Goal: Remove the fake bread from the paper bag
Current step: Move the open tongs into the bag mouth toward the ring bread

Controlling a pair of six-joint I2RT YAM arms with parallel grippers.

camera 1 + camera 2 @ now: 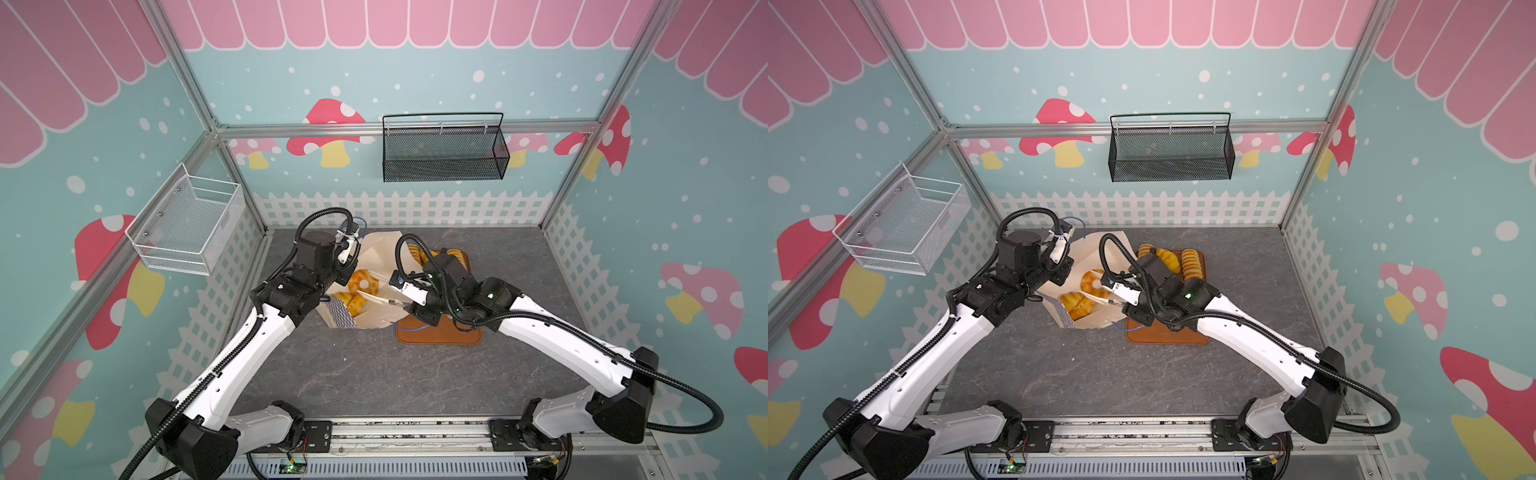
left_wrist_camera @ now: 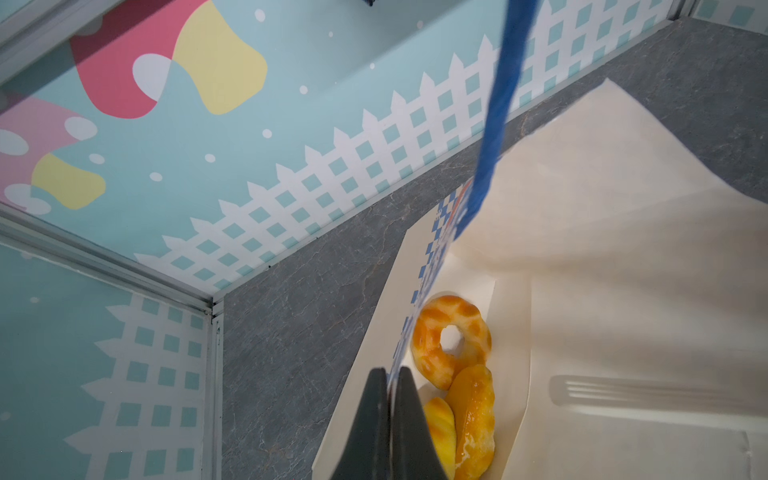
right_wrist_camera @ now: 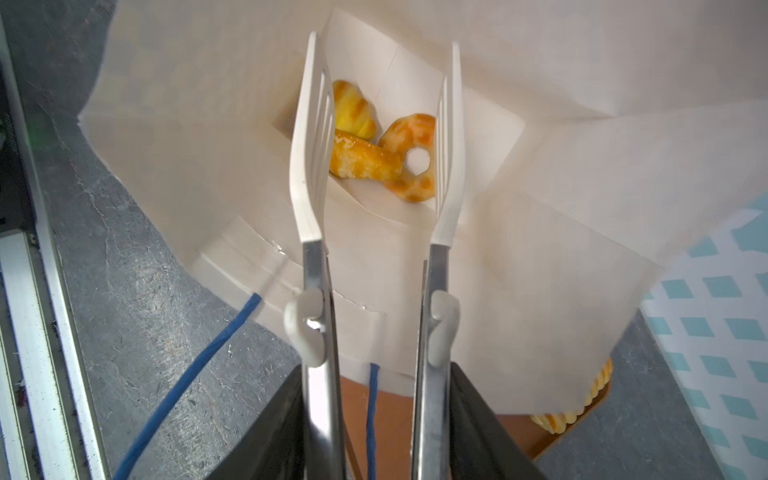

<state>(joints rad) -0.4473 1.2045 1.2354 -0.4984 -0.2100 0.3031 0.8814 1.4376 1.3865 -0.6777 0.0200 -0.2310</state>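
Paper bag [image 1: 380, 251] open w/ fake bread [image 1: 362, 284] inside; white tongs [image 1: 372, 296] reach in; brown tray [image 1: 436, 334] adj.

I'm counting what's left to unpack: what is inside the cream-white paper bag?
Three glossy golden toy pastries: ring doughnut, oblong loaf, ridged yellow roll; white-tipped metal tongs reach in. Anything beneath is covered.

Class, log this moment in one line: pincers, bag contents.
left pincer: shut on paper bag rim | right pincer: holds tongs, open at bag mouth | inside: ring doughnut, two pastries | tray: ridged loaves
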